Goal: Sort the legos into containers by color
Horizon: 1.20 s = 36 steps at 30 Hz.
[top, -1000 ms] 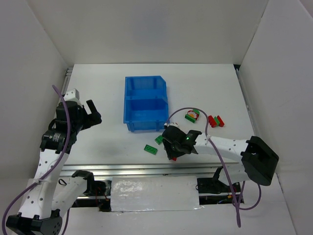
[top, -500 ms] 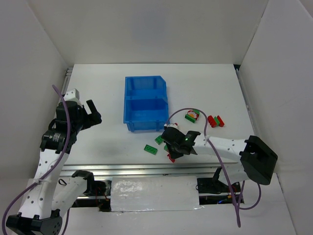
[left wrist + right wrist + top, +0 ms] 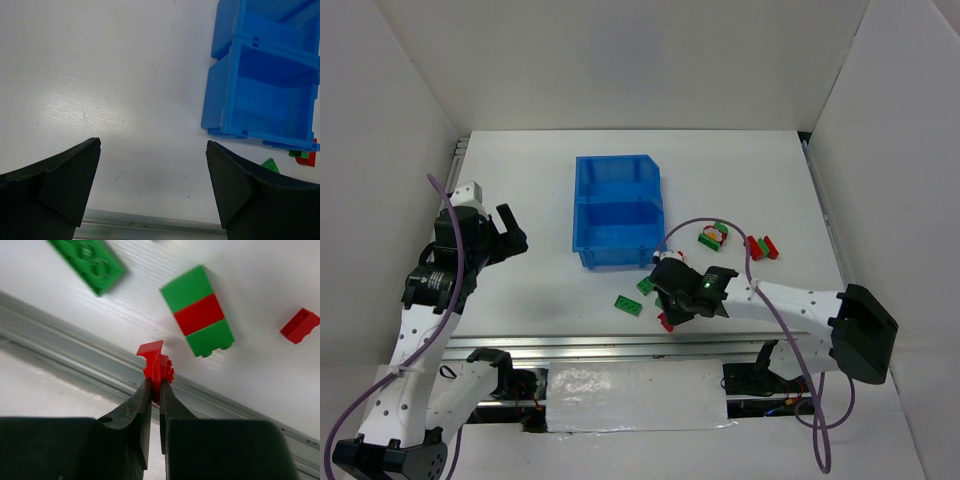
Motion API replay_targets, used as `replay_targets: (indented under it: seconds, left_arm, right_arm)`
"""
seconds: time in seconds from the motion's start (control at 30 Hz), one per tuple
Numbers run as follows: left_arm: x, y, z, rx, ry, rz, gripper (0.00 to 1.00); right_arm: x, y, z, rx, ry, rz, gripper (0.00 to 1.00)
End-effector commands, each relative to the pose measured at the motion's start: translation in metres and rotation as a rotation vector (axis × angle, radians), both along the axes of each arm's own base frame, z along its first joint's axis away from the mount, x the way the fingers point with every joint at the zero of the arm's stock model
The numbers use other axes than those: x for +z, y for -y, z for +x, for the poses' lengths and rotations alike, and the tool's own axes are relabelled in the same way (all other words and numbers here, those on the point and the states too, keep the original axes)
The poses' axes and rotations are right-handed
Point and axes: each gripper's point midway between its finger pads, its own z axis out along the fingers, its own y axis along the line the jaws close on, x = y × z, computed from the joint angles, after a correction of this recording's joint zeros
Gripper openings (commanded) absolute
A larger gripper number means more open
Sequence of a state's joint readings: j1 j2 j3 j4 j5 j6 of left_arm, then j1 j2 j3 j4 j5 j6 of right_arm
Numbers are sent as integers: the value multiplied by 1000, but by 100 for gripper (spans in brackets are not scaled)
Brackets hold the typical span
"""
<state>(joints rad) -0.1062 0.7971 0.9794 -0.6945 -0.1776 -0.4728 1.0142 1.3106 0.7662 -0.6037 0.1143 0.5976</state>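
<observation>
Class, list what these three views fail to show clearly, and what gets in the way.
Top view: the red brick in the right gripper is partly hidden under the gripper's body.
Right wrist view: the green plate is cut by the top edge.
Left wrist view: the blue bin runs off the top and right edges; a green piece sits half behind a finger of the left gripper.

White arms [image 3: 790,297], purple cables [image 3: 692,223]; black left tool [image 3: 153,144], right tool [image 3: 155,385].

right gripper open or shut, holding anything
Shut on a lego. In the right wrist view the right gripper has its jaws pinched together on a small red lego that sticks out past the tips.
</observation>
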Motion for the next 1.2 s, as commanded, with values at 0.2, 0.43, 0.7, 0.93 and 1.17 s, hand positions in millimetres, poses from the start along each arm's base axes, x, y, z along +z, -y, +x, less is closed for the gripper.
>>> replay_targets:
  seconds: [0.2, 0.43, 0.7, 0.93, 1.17]
  left_arm:
    - [14, -6, 1, 29, 60, 12, 100]
    - [10, -8, 2, 41, 42, 16, 100]
    - [10, -4, 4, 22, 42, 11, 99]
    - [14, -9, 0, 51, 55, 15, 99]
    - [15, -7, 0, 37, 67, 11, 100]
  right_arm:
    - [137, -37, 51, -26, 287, 279, 0]
    - [193, -37, 160, -210, 453, 352, 0]
    - [217, -51, 273, -328, 551, 340, 0]
    - [188, -64, 366, -383, 588, 253, 4]
    - [170, -92, 394, -279, 569, 225, 68]
